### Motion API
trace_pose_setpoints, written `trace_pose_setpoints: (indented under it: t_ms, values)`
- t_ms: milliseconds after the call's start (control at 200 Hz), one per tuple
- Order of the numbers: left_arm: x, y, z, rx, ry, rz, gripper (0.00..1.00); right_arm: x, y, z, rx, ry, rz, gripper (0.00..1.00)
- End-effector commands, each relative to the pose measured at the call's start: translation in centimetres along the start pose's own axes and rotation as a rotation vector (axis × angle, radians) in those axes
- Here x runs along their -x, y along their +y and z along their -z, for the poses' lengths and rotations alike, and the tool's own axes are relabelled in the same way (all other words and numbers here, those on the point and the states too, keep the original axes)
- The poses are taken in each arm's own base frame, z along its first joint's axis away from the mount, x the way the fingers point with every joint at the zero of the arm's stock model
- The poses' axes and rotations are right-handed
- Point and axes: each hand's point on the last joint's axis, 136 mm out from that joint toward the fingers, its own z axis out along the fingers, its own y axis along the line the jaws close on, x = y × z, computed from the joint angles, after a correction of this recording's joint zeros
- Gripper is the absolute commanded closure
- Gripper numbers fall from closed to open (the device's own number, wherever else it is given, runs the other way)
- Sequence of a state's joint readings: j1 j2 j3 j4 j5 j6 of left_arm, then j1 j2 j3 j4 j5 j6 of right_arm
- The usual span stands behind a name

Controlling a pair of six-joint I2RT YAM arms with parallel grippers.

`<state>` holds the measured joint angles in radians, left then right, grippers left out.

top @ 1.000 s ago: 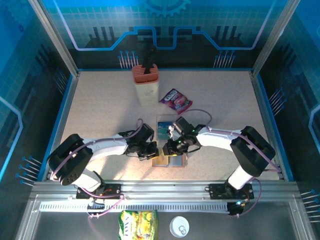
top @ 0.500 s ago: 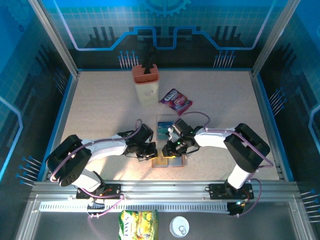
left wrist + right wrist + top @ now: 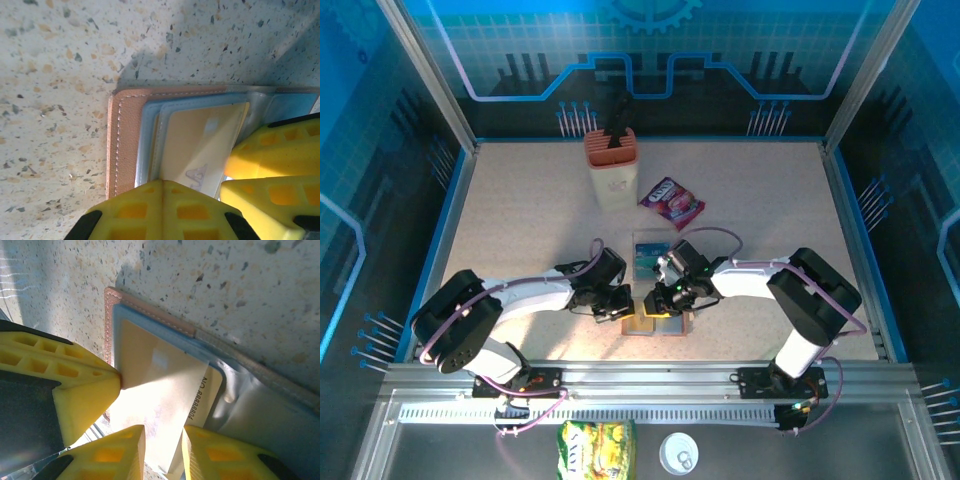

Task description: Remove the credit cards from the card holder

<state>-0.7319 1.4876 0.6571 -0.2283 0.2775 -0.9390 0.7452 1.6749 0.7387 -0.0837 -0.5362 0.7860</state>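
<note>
Near the front edge of the table (image 3: 520, 200), between the two arms, the card holder (image 3: 655, 322), lying open with the salmon leather underneath and the clear grey-blue sleeves facing up. Inside the top sleeve, one yellowish credit card (image 3: 200, 145) with a printed number along one end, not yet pulled out. Just behind the holder, flat on the table, a teal-blue card (image 3: 648, 256), already outside. On the left tool (image 3: 161, 200), fingers together, tip down at the edge of the clear sleeve of the holder. On the right tool (image 3: 162, 440), fingers a little apart, standing over the sleeved card, with the card visible in the gap; impossible to tell whether really touching it. At the back, a tall cream container (image 3: 612, 180) with an orange insert on top and a dark object standing inside; to the right of it, a purple snack packet (image 3: 671, 202).
</note>
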Motion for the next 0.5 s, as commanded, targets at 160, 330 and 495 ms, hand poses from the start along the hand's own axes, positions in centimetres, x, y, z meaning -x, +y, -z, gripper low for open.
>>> trace_pose_setpoints:
  t_ms: [160,330,495]
  values:
    - [-0.7,1.8,-0.4,0.056,0.023,0.005,0.96,-0.9,0.2,-0.7,0.039,0.031,-0.005,0.78]
    - [-0.8,2.0,-0.2,0.061,0.020,0.007,0.96,-1.0,-0.7,-0.7,-0.008,0.036,-0.021,0.75]
    - [-0.8,2.1,0.1,0.066,0.012,0.007,0.95,-1.3,-2.6,0.6,-0.174,0.027,-0.001,0.72]
